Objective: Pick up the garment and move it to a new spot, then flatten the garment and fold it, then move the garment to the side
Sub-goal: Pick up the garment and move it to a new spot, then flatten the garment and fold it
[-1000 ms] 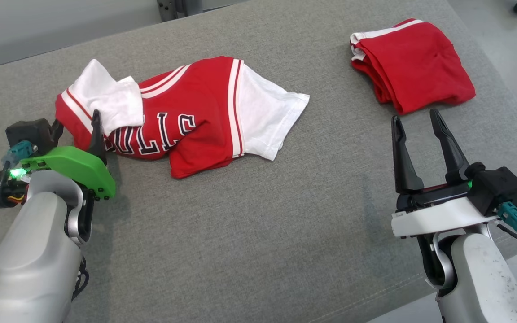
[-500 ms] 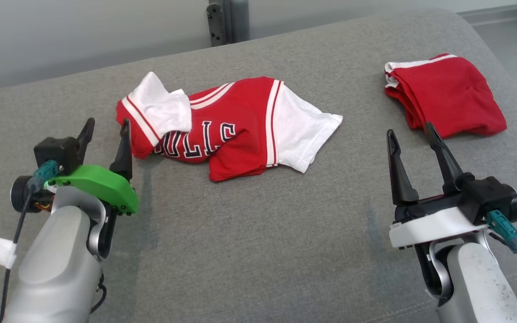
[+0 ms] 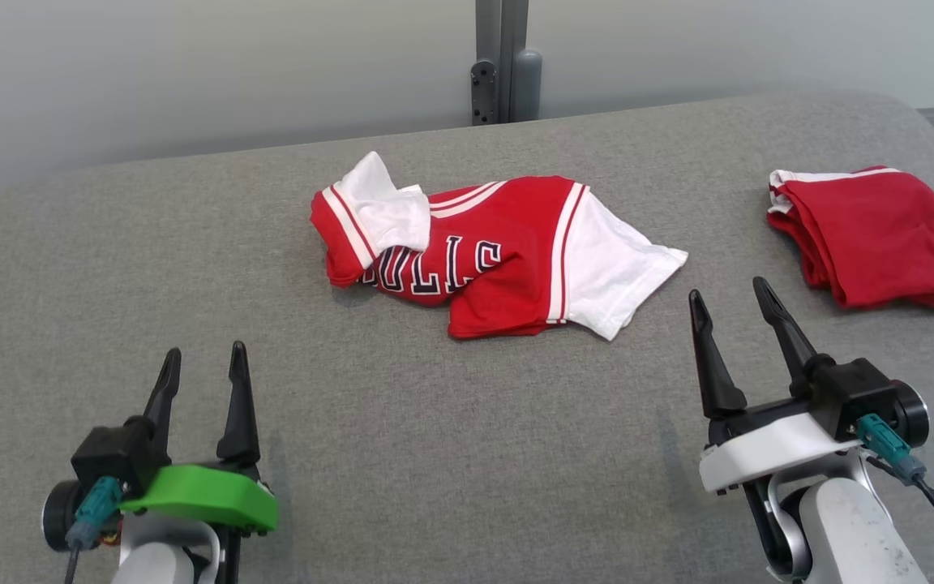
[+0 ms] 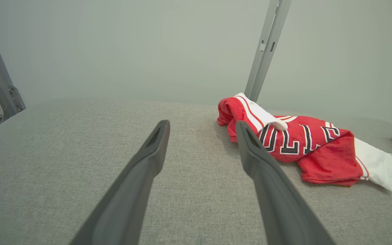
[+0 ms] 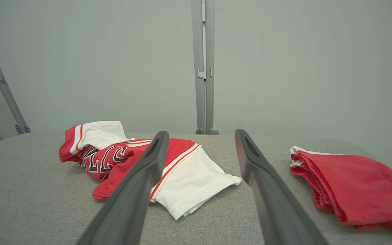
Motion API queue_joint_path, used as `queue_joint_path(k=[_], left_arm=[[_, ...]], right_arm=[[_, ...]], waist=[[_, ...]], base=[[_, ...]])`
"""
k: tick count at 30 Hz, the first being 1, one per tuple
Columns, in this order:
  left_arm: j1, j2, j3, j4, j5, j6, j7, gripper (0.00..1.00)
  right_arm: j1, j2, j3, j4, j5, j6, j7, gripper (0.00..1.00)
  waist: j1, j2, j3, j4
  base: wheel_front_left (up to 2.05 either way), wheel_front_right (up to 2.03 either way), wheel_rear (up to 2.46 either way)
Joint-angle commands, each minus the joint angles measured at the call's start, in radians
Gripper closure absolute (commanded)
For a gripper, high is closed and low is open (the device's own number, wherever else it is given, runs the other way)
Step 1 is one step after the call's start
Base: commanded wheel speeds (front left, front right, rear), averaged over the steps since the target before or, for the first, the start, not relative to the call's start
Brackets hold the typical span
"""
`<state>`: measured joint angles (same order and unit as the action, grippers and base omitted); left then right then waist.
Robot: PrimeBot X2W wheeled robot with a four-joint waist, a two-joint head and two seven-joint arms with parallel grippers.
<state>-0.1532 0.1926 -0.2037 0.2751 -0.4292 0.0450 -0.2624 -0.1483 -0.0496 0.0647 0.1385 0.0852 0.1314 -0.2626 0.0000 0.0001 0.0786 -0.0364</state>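
The garment is a crumpled red and white jersey with dark letters, lying near the middle back of the grey padded table. It also lies right of centre in the left wrist view and left of centre in the right wrist view. My left gripper is open at the lower left, well short of the garment, with nothing between its fingers. My right gripper is open at the lower right, just right of the garment's white sleeve and apart from it.
A folded red garment with white trim lies at the table's right edge, also in the right wrist view. A grey metal post stands behind the table against a pale wall. The table's far edge curves down at the right.
The head camera has tilted up, so everything sits lower and further right. My left gripper has drawn back from the garment's left edge toward me; the right gripper has moved left toward the white sleeve.
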Motion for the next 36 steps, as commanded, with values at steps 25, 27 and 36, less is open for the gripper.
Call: queue_joint_path(k=[25,27,36], left_arm=[[0.149,-0.117,0.119,-0.104,0.097,-0.036,-0.003,0.00],[0.146,-0.120,0.122,-0.100,0.098,-0.039,-0.003,0.00],[0.143,-0.129,0.136,-0.097,0.118,-0.052,-0.003,0.00]], right_arm=[[0.015,-0.002,0.033,0.032,0.053,-0.001,-0.003,0.00],[0.014,-0.002,0.033,0.034,0.051,-0.001,-0.003,0.00],[0.010,-0.002,0.035,0.035,0.046,-0.001,-0.003,0.00]], waist=[[0.0000,-0.0001,0.012,0.015],[0.0000,-0.0001,0.013,0.015],[0.0000,-0.0001,0.017,0.012]], base=[[0.00,0.00,0.00],[0.00,0.00,0.00],[0.00,0.00,0.00]])
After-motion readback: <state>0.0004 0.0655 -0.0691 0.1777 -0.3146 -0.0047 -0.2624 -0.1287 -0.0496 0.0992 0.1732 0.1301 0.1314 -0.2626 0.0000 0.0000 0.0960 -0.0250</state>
